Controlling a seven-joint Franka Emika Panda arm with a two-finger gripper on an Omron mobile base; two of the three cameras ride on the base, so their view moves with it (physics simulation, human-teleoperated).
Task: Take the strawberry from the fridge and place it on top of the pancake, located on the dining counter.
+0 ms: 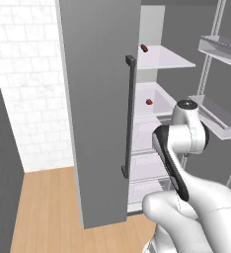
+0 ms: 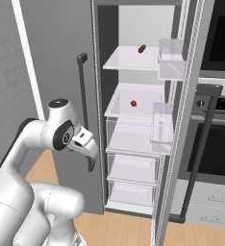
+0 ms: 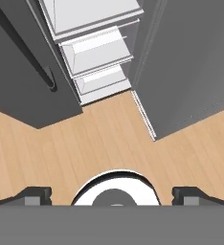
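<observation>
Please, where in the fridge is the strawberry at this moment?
The strawberry lies on the second white shelf of the open fridge, one shelf below the darker maroon item and above the clear drawers.

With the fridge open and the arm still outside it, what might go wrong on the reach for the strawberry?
1. Wrong pick: a darker maroon item lies on the shelf above the strawberry; both are tiny and red.
2. Tight entry: the strawberry sits deep on its shelf between the fridge left door and the open right door's bins, so the arm may clip either.
3. The tool points at the floor and needs a big reorientation.
</observation>
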